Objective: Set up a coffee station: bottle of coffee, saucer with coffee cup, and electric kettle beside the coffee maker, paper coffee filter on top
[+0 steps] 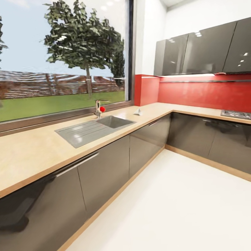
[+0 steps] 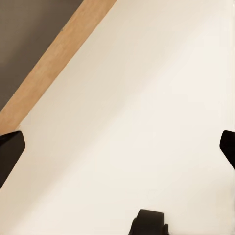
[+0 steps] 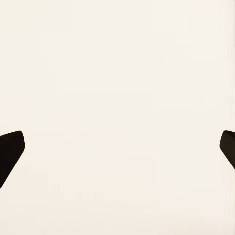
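Observation:
A small white folded thing [image 1: 138, 111], possibly the paper coffee filter, lies on the wooden countertop [image 1: 31, 153] near the corner, to the right of the sink. The coffee maker, bottle of coffee, saucer, cup and kettle are out of view. My left gripper [image 2: 117, 152] hangs open over the pale floor, close to the cabinets' wooden plinth [image 2: 58, 63], with nothing between its dark fingertips [image 2: 10, 152]. My right gripper [image 3: 117, 152] is open too, above bare floor, its fingertips [image 3: 10, 149] wide apart.
An L-shaped counter runs along the window wall and turns right under a red backsplash [image 1: 205, 93]. It carries a steel sink [image 1: 94, 128] with a faucet [image 1: 99, 108] and a cooktop [image 1: 236, 114]. Dark wall cabinets [image 1: 205, 52] hang above. The white floor [image 1: 181, 205] is open in front.

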Robot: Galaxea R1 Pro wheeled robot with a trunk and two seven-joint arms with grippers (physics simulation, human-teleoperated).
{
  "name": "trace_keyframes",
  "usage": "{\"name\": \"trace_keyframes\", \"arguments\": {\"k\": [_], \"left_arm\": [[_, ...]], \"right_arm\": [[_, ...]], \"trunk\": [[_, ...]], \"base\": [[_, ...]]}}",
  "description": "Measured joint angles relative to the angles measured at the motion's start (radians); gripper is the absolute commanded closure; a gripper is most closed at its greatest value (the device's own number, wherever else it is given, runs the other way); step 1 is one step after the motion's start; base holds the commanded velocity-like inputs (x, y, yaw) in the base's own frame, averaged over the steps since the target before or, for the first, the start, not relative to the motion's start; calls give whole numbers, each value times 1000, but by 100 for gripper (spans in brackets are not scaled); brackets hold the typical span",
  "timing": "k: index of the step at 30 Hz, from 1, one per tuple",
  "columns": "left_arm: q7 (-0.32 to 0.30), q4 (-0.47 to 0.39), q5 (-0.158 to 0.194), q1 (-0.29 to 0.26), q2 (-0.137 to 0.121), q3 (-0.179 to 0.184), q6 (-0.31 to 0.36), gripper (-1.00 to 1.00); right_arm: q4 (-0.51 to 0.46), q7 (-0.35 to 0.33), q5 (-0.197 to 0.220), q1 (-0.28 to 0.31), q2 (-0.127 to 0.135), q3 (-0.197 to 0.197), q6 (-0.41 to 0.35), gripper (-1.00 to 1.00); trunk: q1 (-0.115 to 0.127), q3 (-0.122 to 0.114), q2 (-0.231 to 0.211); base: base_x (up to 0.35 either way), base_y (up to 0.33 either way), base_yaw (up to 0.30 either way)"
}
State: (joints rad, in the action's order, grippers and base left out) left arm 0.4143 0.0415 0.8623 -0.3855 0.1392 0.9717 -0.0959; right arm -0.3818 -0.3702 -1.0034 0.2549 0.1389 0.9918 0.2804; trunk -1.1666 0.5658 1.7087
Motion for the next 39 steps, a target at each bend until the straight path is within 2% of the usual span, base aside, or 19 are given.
{"name": "trace_keyframes", "arguments": {"k": [31, 39], "left_arm": [[-10, 1, -1, 11, -4, 1, -5, -100], [-10, 1, -2, 11, -2, 1, -5, -100]], "right_arm": [[2, 1, 0, 0, 2, -2, 0, -100], [3, 2, 0, 0, 2, -2, 0, -100]], "trunk": [[0, 0, 0], [0, -2, 0]], "base": [[260, -213, 0], [262, -213, 178]]}}
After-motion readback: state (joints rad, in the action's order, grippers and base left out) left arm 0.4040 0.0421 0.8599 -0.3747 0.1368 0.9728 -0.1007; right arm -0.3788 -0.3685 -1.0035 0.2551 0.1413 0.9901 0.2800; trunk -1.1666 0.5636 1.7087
